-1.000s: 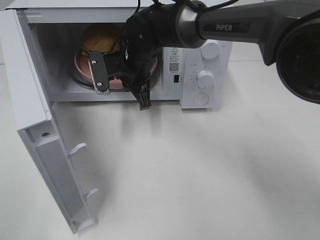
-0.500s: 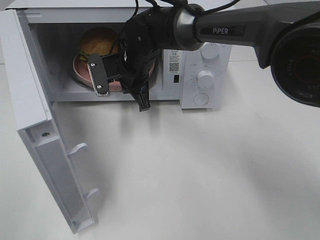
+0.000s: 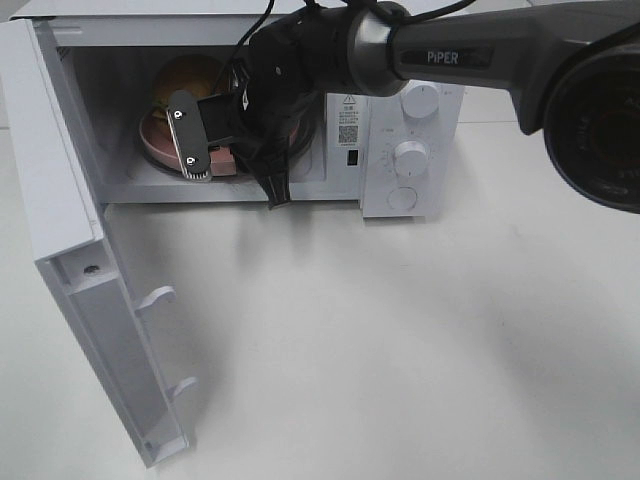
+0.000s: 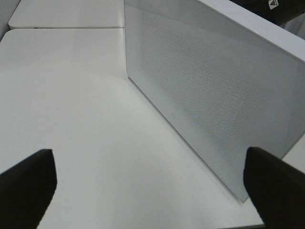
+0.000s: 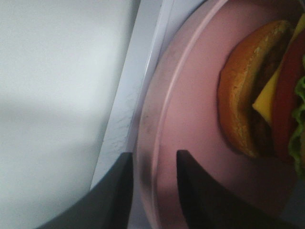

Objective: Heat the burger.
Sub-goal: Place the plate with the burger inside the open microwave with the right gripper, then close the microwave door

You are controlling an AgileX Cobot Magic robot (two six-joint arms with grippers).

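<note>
The burger, with a golden-brown bun, sits on a pink plate inside the open white microwave. My right gripper reaches across into the cavity and is shut on the plate's near rim. In the right wrist view the two dark fingers pinch the pink plate's rim; the burger shows bun, cheese, tomato and lettuce. My left gripper is open and empty, facing the outer side of the microwave door.
The microwave door stands wide open to the left, reaching toward the table's front. Control knobs are on the microwave's right panel. The white table lies in front.
My right gripper has moved left and deeper into the microwave, carrying the plate and burger with it. The door has not moved.
</note>
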